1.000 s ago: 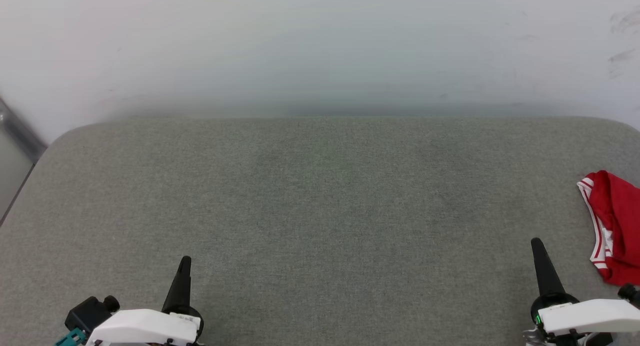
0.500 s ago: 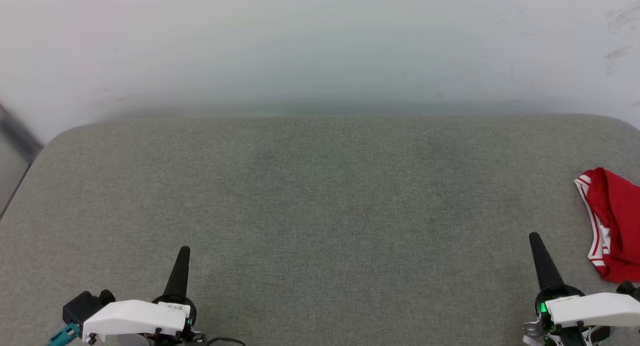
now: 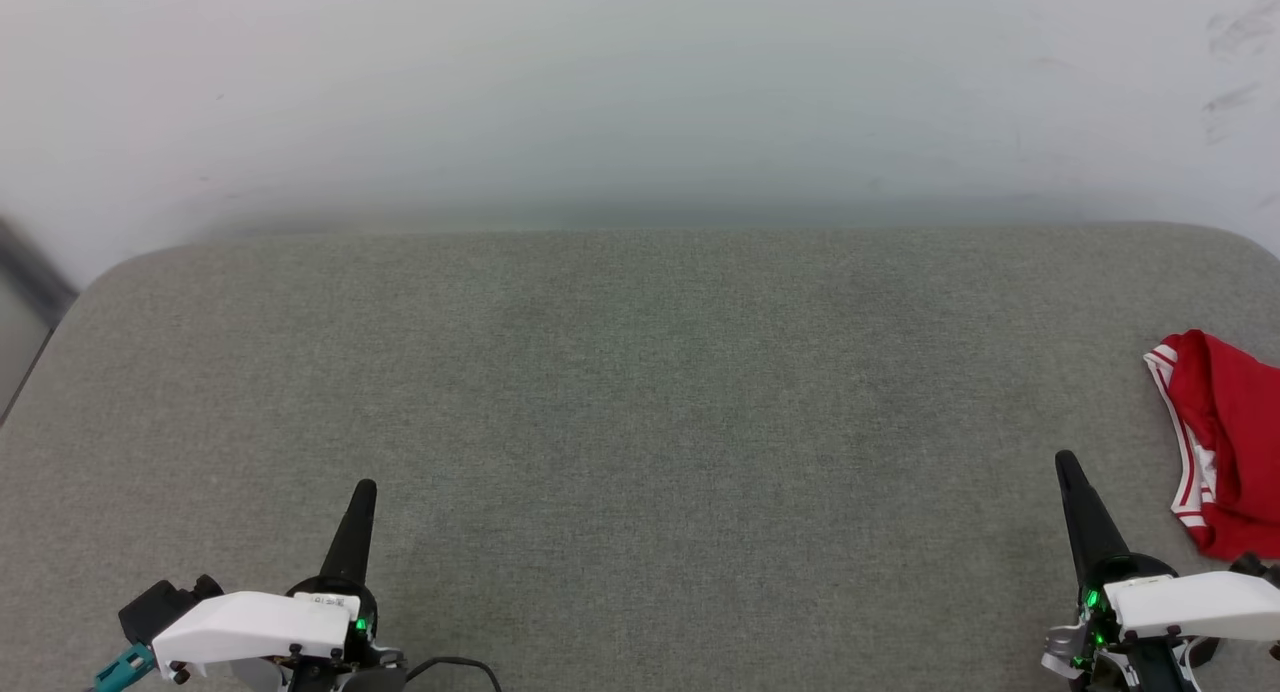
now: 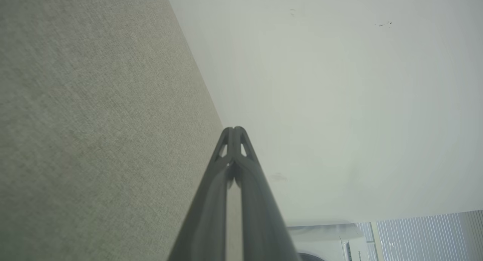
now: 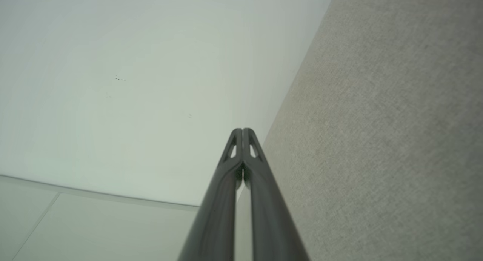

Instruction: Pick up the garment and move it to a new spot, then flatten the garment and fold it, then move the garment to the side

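A red jersey (image 3: 1235, 422) with red-and-white striped trim lies at the right edge of the grey fabric-covered table (image 3: 640, 392). Its long side runs near to far, with the striped edge turned left, and the frame cuts it off. The left gripper (image 3: 366, 488) and right gripper (image 3: 1066, 459), each pinched together and empty, point at the white wall (image 3: 640, 92). A small label on the left wrist is too small to read. Compared with a second ago, the red jersey lies unmoved, and more of both wrists shows.
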